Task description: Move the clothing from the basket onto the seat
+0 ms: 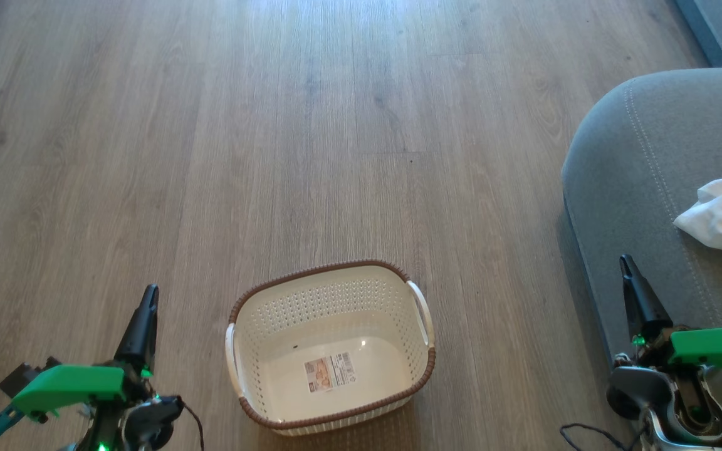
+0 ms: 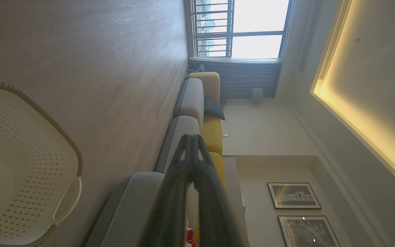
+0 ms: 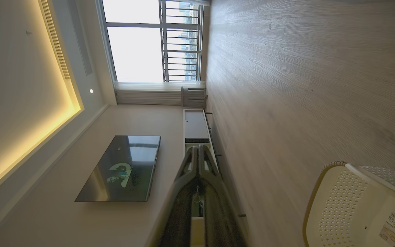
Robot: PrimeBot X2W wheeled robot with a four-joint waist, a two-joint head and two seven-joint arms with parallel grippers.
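The clothing [image 1: 721,216] lies on the seat [image 1: 624,163], a rumpled heap at the right edge of the head view that shows mostly white cloth with bits of bright red. How much more of it lies beyond the picture's edge cannot be told. The seat's rounded grey corner with its pale stitching faces the basket [image 1: 336,313], which stands well apart from it on the wooden floor [image 1: 311,125]. The basket is upright and holds nothing, so its paper label [image 1: 329,371] is plain to read on the bare bottom. The left gripper [image 1: 151,291] is held nearly level beside the basket's left side, apart from it, with its jaws pressed together on nothing. The right gripper [image 1: 627,262] shows in front of the seat's near edge, close to the heap but not touching it, and its jaws are likewise pressed together and empty. Judging from the bare basket and the cloth on the cushion, the moving itself looks done, and the step in hand is the close of the task, with both arms drawn back to rest. The next move seems to call for little. The arms need only keep clear of the heap, so that no finger drags cloth off the cushion, and a look further right would confirm that every garment sits well on the seat.
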